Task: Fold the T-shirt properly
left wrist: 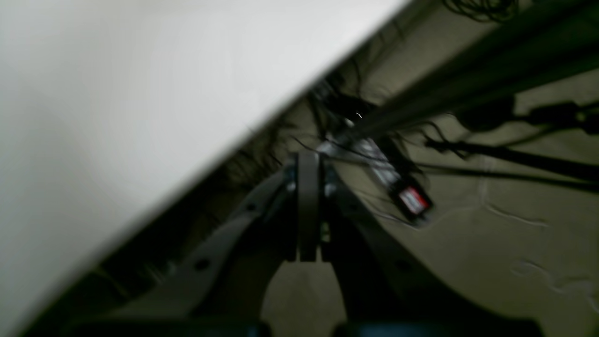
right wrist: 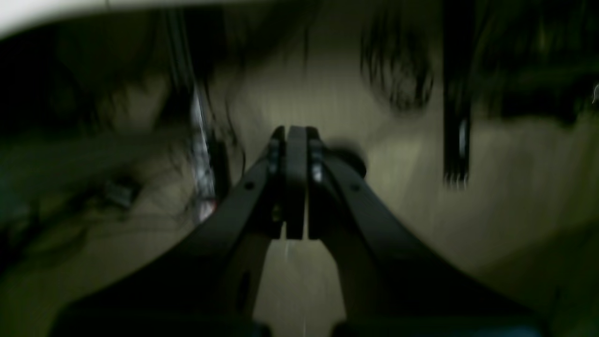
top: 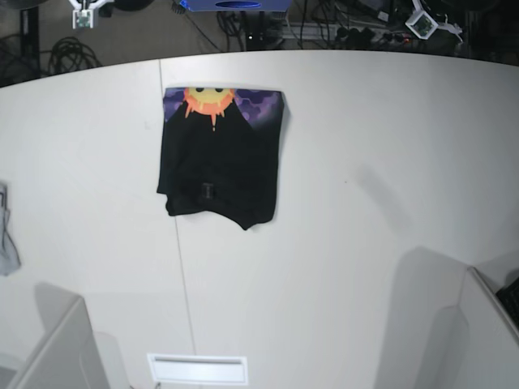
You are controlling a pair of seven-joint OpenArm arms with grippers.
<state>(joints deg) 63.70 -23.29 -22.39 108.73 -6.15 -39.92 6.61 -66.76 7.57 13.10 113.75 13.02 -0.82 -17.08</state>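
Left wrist view. Left gripper [left wrist: 308,252] with fingers pressed together on nothing, held off the white table [left wrist: 117,93], whose edge crosses the frame diagonally. Beyond it, floor [left wrist: 468,262], tangled cables [left wrist: 346,112] and a power strip [left wrist: 412,199]. Heavily blurred. No T-shirt in frame.

Right wrist view. Right gripper [right wrist: 295,229] likewise closed and empty, aimed at dim floor [right wrist: 374,196] with cables [right wrist: 398,79]; only a sliver of table [right wrist: 47,14] along the top edge. Blurred. No T-shirt in frame.

Base view. T-shirt [top: 219,162] lying flat on the table [top: 365,162], left of centre toward the far edge, already gathered into a compact, roughly rectangular packet. Black fabric uppermost, with a band of orange-yellow sun print [top: 209,99] on purple exposed along the far edge. Lower hem uneven, with a drooping corner [top: 247,220] at the near right. Grey cloth scrap [top: 6,243] at the left margin, well apart. Neither gripper over the table.

Handling, as judged. Light, soft, limp cloth: no stiffness to hold a shape, prone to sag and to shed layers when lifted by one point. Probably best taken by pinching through all layers at two corners of one edge, for instance both near corners, with the rest dragged or laid over. Smooth tabletop likely to let the packet slide; low, slow pinches advisable.
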